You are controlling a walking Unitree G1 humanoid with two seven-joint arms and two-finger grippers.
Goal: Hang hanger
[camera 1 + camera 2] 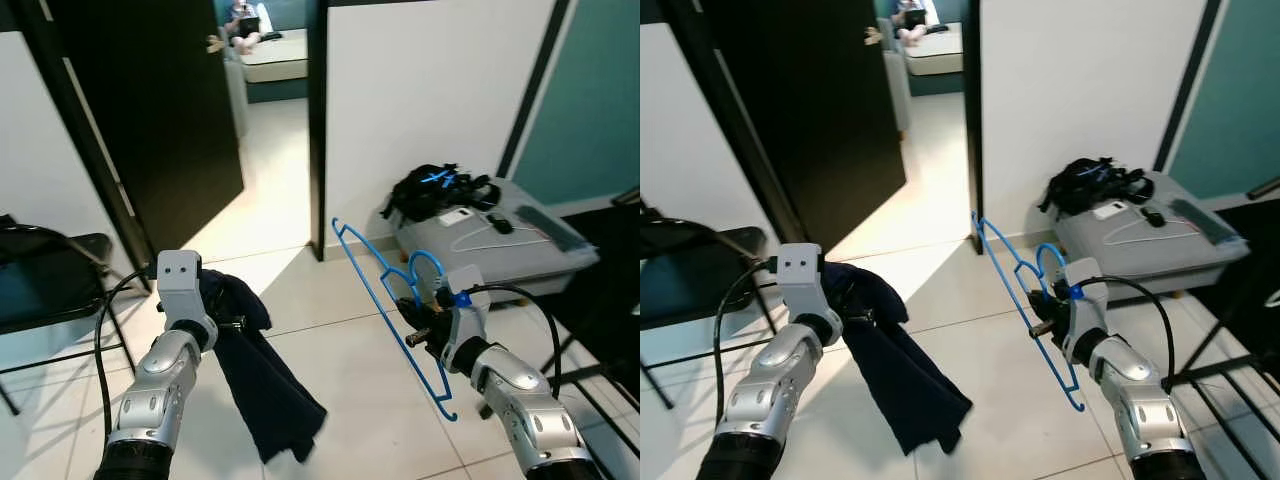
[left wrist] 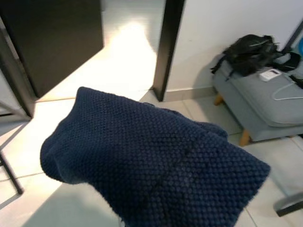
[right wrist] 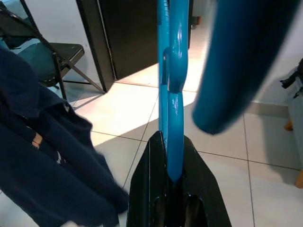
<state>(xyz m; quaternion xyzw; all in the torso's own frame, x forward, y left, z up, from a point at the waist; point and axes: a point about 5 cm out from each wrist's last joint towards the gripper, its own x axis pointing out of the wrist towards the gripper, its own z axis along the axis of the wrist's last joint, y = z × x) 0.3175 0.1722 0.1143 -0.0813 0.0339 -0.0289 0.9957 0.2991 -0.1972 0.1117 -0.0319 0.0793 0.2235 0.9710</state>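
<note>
My right gripper point(image 1: 415, 318) is shut on a blue plastic hanger point(image 1: 385, 300), held above the tiled floor with its hook curling up beside my wrist. In the right wrist view the hanger's bar point(image 3: 171, 118) runs straight out from between the black fingers point(image 3: 147, 189). My left gripper point(image 1: 232, 322) is shut on a dark navy knitted garment point(image 1: 262, 380), which droops from it toward the floor. The garment point(image 2: 151, 165) covers the left fingers in the left wrist view. The two grippers are roughly level, about a forearm apart.
A grey low bench point(image 1: 500, 255) with a black bag point(image 1: 438, 190), a white remote and a white cable stands at the right. A black folding chair point(image 1: 50, 280) stands at the left. An open dark door point(image 1: 150, 110) leads to a room where a person point(image 1: 243, 22) sits.
</note>
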